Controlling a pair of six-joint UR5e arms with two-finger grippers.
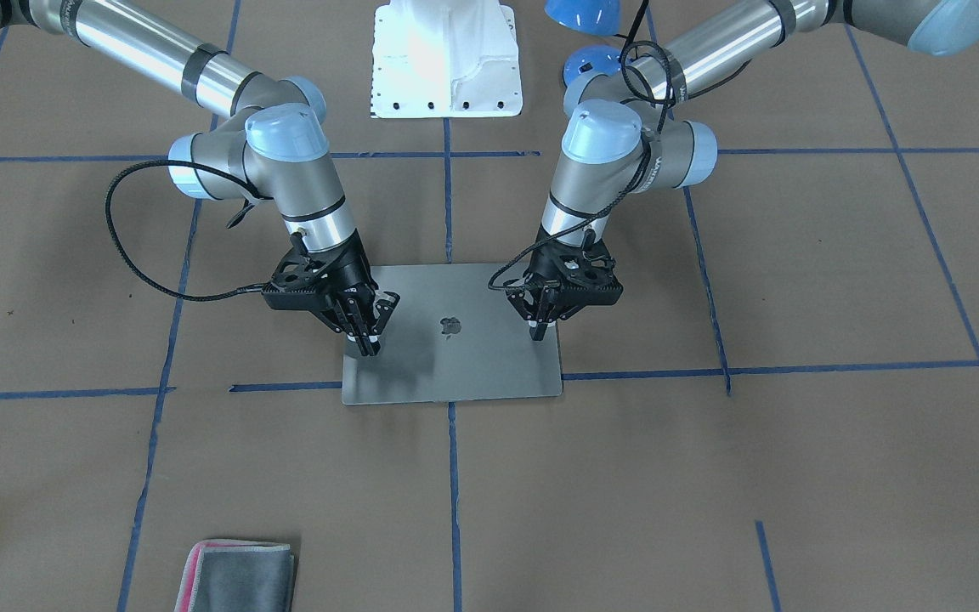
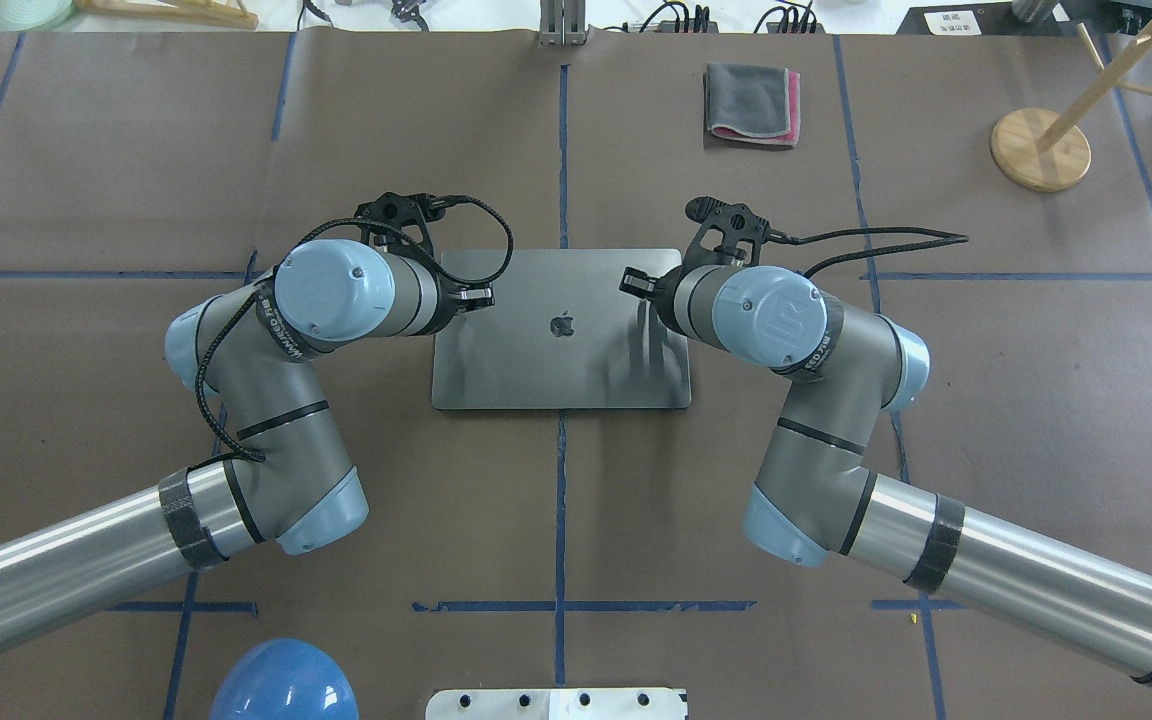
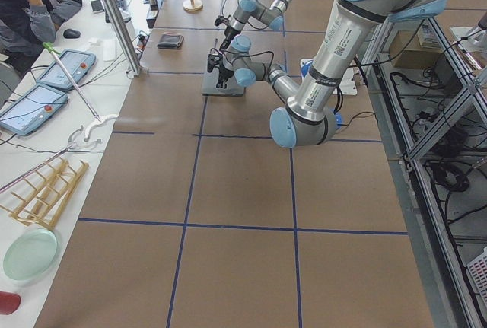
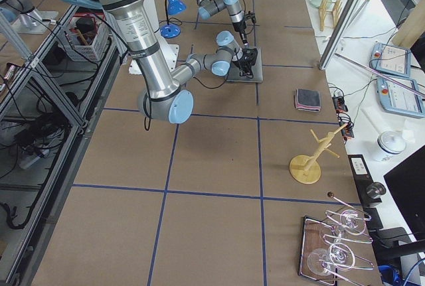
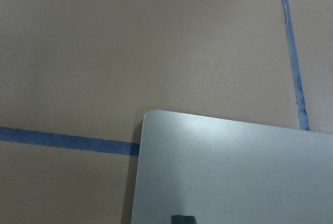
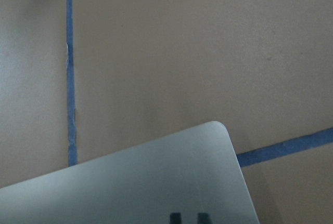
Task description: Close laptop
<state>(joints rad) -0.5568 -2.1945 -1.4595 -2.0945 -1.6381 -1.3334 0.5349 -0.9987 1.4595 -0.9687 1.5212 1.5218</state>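
Note:
The laptop (image 1: pixel 455 361) lies shut and flat on the brown table, its grey lid up with the dark apple logo (image 2: pixel 562 324) showing. My left gripper (image 1: pixel 537 333) is shut, its tips on or just above the lid near one far corner. My right gripper (image 1: pixel 369 344) stands the same way near the other far corner, fingers nearly together and holding nothing. The left wrist view shows a lid corner (image 5: pixel 234 172) with one dark fingertip block at the bottom edge. The right wrist view shows the other corner (image 6: pixel 130 187) and two fingertips close together.
A folded grey-and-pink cloth (image 2: pixel 751 103) lies beyond the laptop. A wooden stand (image 2: pixel 1039 148) is at the far right. A blue lamp (image 2: pixel 284 682) and the white robot base (image 1: pixel 445 59) are on the robot's side. Blue tape lines cross the table.

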